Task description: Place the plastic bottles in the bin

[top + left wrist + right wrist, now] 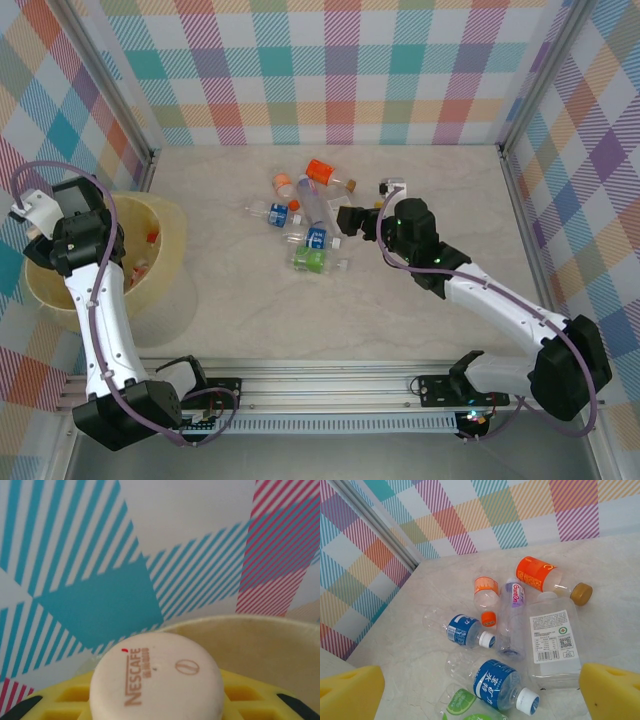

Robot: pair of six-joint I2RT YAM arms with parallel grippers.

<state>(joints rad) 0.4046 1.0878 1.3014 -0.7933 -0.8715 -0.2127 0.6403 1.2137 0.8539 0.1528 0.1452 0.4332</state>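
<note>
My left gripper (157, 707) is opening to let go of a bottle, whose white Nescafe cap (156, 677) fills the space between the yellow pads (67, 697). It hangs over the pale yellow bin (260, 632), close to the left wall. From above, the left gripper (45, 245) is over the bin (168, 240), which holds a few bottles (150, 238). Several plastic bottles (305, 220) lie heaped mid-table: an orange-labelled one (540, 575), a small orange-capped one (486, 592), two blue-labelled ones (462, 629) (495, 679), a green-labelled one (462, 705) and a flat clear one (552, 640). My right gripper (350, 220) is open just right of the heap.
Checked walls enclose the table on three sides, with a metal corner post (150, 160) behind the bin. Bare marble tabletop (260, 310) lies between the bin and the heap and in front of both. The arm rail (330, 385) runs along the near edge.
</note>
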